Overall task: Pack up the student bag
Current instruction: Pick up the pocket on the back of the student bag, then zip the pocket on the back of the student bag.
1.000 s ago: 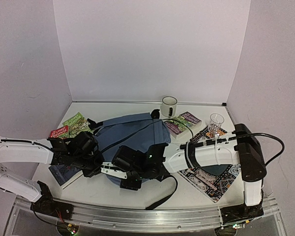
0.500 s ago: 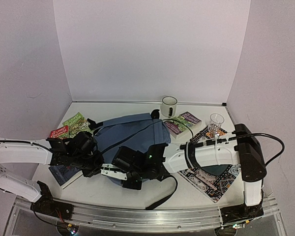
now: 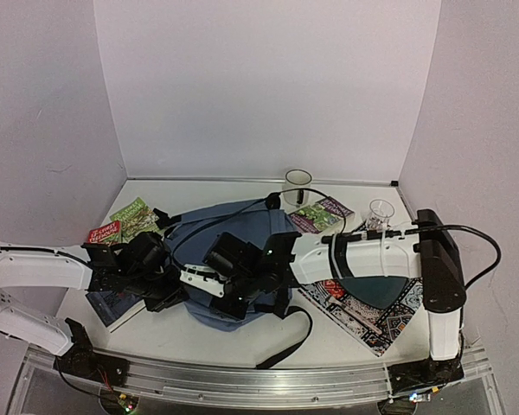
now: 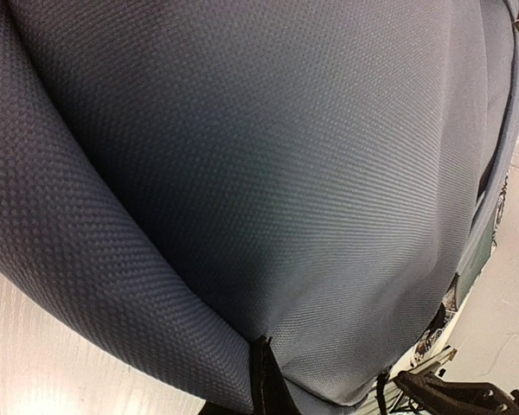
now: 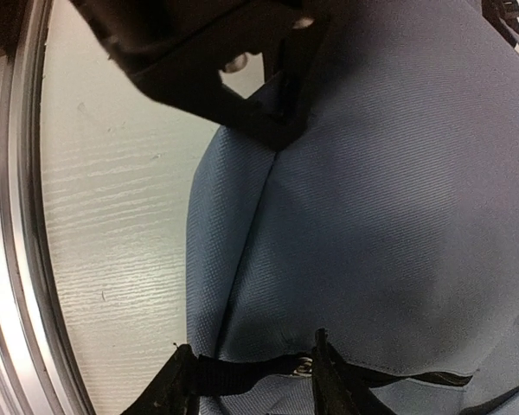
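The student bag (image 3: 242, 226), gripped at its near-left side.
Top view: the bag lies mid-table (image 3: 156, 335), toward the front edge. Left wrist view: the left gripper (image 4: 261, 380) is pressed together, pinching a fold of the bag's blue fabric. Right wrist view: the right gripper (image 5: 253, 380) stands spread on the bag, with a black strap (image 5: 246, 367) running between its fingers.

- One student bag (image 3: 246, 229), slate-blue.
- One white mug (image 3: 297, 185).
- One clear cup (image 3: 381, 213).
- One patterned cloth mat (image 3: 374, 316).
- Five books, as far as can be told: a green book (image 3: 136, 216), a red book (image 3: 104, 232), a dark blue book (image 3: 111, 306), and two overlapping books (image 3: 322, 213) beside the mug.
- Two robot arms: left arm (image 3: 35, 264), right arm (image 3: 376, 258).
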Tool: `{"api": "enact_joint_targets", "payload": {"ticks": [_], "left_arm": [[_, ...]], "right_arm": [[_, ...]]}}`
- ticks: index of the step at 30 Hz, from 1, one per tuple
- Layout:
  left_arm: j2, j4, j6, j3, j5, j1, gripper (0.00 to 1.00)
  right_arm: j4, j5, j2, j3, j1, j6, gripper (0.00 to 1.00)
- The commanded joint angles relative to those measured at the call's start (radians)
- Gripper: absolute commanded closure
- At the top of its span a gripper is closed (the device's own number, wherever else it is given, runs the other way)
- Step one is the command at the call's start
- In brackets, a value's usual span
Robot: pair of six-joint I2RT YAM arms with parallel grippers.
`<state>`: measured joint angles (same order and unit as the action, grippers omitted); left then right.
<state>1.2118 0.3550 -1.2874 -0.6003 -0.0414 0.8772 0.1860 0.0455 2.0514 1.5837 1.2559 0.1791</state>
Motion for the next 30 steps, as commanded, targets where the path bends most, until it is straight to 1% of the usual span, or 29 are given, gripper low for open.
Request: {"api": "enact_joint_targets", "payload": {"ticks": [1, 4, 7, 10, 15, 16, 21, 24, 25, 30], "left_arm": [[-0.008, -0.033, 0.013, -0.010, 0.002, 0.005, 1.00], [-0.010, -0.033, 0.013, -0.009, 0.002, 0.005, 1.00], [-0.009, -0.033, 0.015, -0.009, 0.003, 0.005, 1.00], [-0.007, -0.033, 0.015, -0.007, 0.003, 0.005, 1.00], [-0.007, -0.033, 0.012, 0.002, 0.010, 0.005, 1.00], [-0.007, -0.031, 0.011, 0.004, 0.012, 0.005, 1.00], [-0.018, -0.016, 0.009, 0.017, 0.031, 0.005, 1.00], [-0.033, 0.004, 0.003, 0.029, 0.033, 0.005, 1.00], [-0.038, 0.014, 0.001, 0.032, 0.058, 0.005, 1.00], [-0.085, 0.084, -0.016, 0.051, 0.085, 0.005, 1.00]], "right_arm": [[0.032, -0.035, -0.004, 0.044, -0.023, -0.071, 0.54], [0.033, -0.013, 0.010, 0.049, -0.027, -0.078, 0.55], [0.038, 0.022, 0.026, 0.054, -0.028, -0.080, 0.61], [0.038, 0.030, 0.022, 0.044, -0.030, -0.079, 0.70], [0.038, 0.016, -0.006, 0.032, -0.047, -0.087, 0.96], [0.038, 0.011, -0.013, 0.029, -0.053, -0.091, 0.99], [0.036, -0.002, -0.062, -0.008, -0.111, -0.112, 1.00], [0.033, 0.023, -0.082, -0.047, -0.162, -0.117, 1.00], [0.029, 0.031, -0.087, -0.059, -0.183, -0.118, 1.00], [-0.007, 0.069, -0.097, -0.092, -0.304, -0.125, 1.00]]}}
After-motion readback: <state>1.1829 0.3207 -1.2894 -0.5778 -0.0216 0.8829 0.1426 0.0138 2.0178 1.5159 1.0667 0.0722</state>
